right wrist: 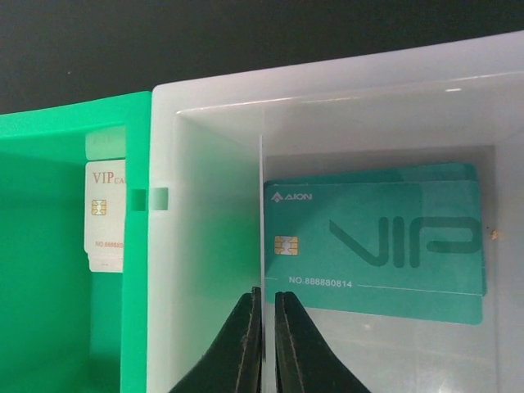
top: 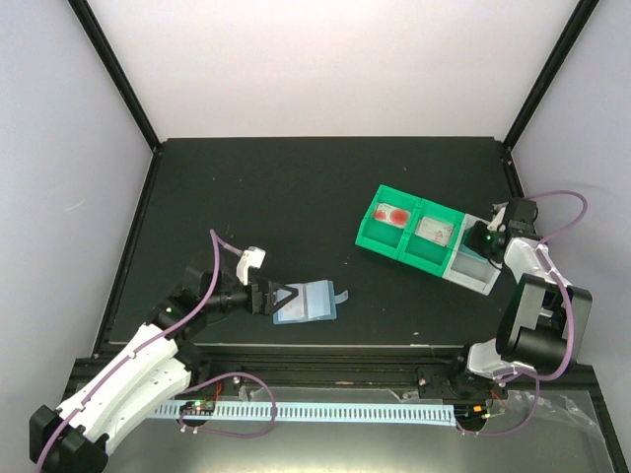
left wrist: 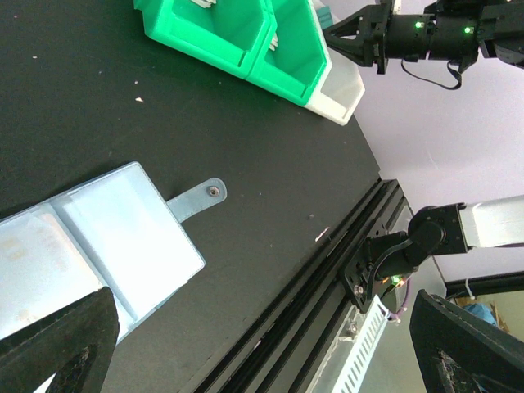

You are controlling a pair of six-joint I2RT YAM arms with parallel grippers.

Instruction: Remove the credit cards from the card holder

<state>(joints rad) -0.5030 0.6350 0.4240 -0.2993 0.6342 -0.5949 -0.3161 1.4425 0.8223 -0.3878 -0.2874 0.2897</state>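
Observation:
The light blue card holder (top: 311, 301) lies open and flat on the black table, its snap tab (left wrist: 201, 196) pointing right; it also shows in the left wrist view (left wrist: 115, 237). My left gripper (top: 271, 298) is wide open at the holder's left edge, with one finger (left wrist: 57, 344) over its corner. My right gripper (right wrist: 268, 293) hangs over the clear bin (top: 471, 268), jaws almost together on a thin card seen edge-on (right wrist: 262, 213). Teal VIP cards (right wrist: 377, 246) lie in the clear bin. A whitish card (right wrist: 105, 217) lies in the green bin beside it.
The green two-compartment bin (top: 380, 236) stands at the right next to the clear bin, with a red-marked card (top: 394, 215) in its left part. The table's front rail (left wrist: 327, 270) runs close to the holder. Black frame posts stand at the back corners.

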